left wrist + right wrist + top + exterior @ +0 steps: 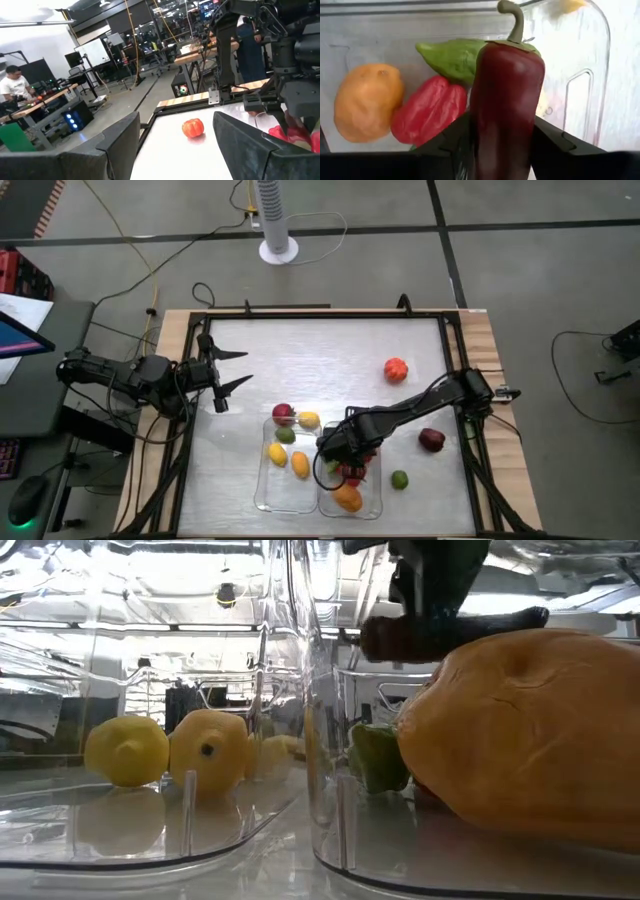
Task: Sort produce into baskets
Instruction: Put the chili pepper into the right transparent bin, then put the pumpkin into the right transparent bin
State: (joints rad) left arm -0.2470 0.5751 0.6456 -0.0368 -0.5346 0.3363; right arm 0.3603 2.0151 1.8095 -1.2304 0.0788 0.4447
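Note:
Two clear baskets stand side by side near the table's front: the left basket (268, 485) holds yellow, orange, red and green produce (300, 465), the right basket (372, 505) holds an orange fruit (367, 102), a red pepper (427, 115) and a green pepper (452, 57). My right gripper (340, 452) is over the right basket, shut on a dark maroon pepper (505, 95) with a green stem. My left gripper (235, 370) is open and empty at the table's far left. My right gripper pinches the maroon pepper's two sides (480, 130) between its two fingers, at the end away from the stem. The fingers point down into the right basket and lie across the pepper. The pepper sticks out sideways from the fingers, stem end first, above the produce in the basket.
Loose on the table: an orange-red tomato-like fruit (396, 369) at the far right, a dark red fruit (431, 440) and a small green fruit (399, 479). A black frame (320, 313) rims the table.

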